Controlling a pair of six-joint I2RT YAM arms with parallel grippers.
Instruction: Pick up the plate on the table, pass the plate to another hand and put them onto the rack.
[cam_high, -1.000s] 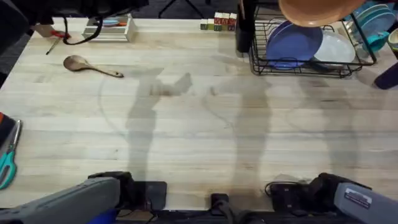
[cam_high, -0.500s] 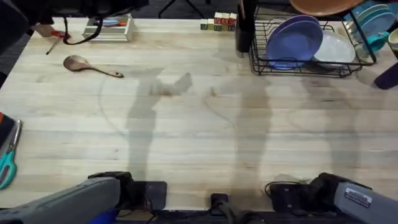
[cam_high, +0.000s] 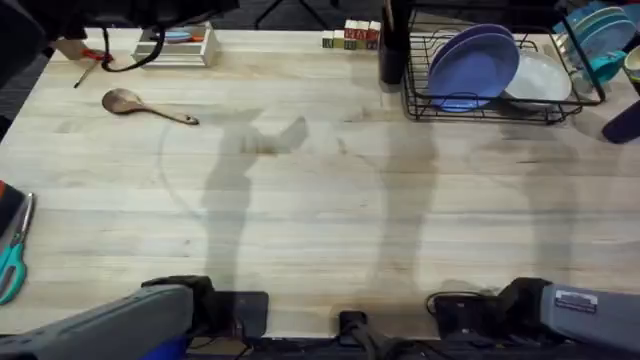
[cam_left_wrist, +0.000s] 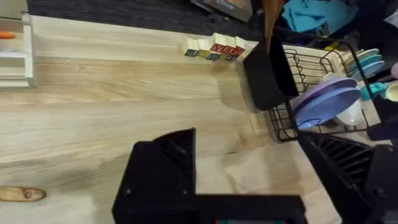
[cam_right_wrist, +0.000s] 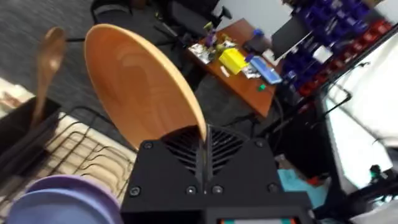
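The right gripper (cam_right_wrist: 204, 158) held the orange plate (cam_right_wrist: 140, 90) by its rim, the two black fingers pinched nearly together with the plate's edge nipped between them, so the disc stood on edge and rose away from the fingertips, its hollow face turned to one side of the jaws. Below and beyond the gripper lay the black wire rack (cam_right_wrist: 81, 152), and nearer still the rim of a blue-purple plate (cam_right_wrist: 62, 199) already leaning in it; the held plate therefore hung above the rack, clear of the wires and touching nothing there. Seen from overhead, the rack (cam_high: 420, 100) stood at the far right of the table (cam_high: 300, 220), with the blue-purple plates (cam_high: 472, 70) and a white plate (cam_high: 540, 78) slanted in its slots. The move to come seemed to be carrying the held disc up and away from the rack. The right arm was plainly the one placed for this. The left gripper (cam_left_wrist: 249, 180) hung well back over bare table with the rack off to its side, its fingers spread wide and holding nothing, leaving open room between the two arms
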